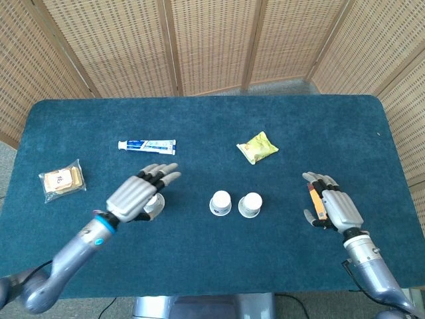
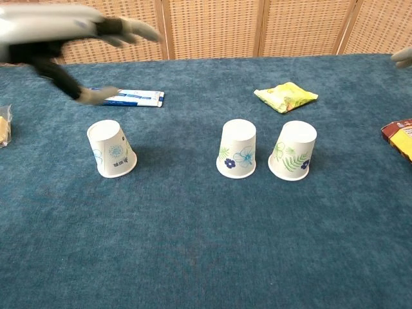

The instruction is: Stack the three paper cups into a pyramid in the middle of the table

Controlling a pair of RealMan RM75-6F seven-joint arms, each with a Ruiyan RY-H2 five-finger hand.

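- Chest view puts the three paper cups nearest you, all upside down on the blue table (image 2: 193, 257): the left cup (image 2: 112, 149) stands alone at about 9 o'clock of the table's middle, well apart from the other two.
- The middle cup (image 2: 237, 149) and the right cup (image 2: 293, 150) stand just beside each other near the centre; whether their rims touch you cannot tell. Nothing is stacked yet.
- Your left hand (image 1: 137, 191) hovers above the left cup with fingers spread and stretched toward 1 o'clock, holding nothing; in the head view it covers part of that cup, and in the chest view it is a blurred shape high above it.
- Your right hand (image 1: 327, 206) lies at 3 o'clock of the cup pair, well apart from them, fingers loosely extended over a brown snack packet (image 2: 399, 135). Whether it grips the packet you cannot tell.
- Out at 9 o'clock, near the table's edge, sits a clear bag of biscuits (image 1: 62, 179).
- Farther back, a toothpaste tube (image 1: 147, 145) lies at 11 o'clock of the cups, behind the left hand.
- A yellow-green pouch (image 1: 257, 147) rests at 1 o'clock of the cup pair.
- Wicker screens (image 1: 212, 40) close off the far side.
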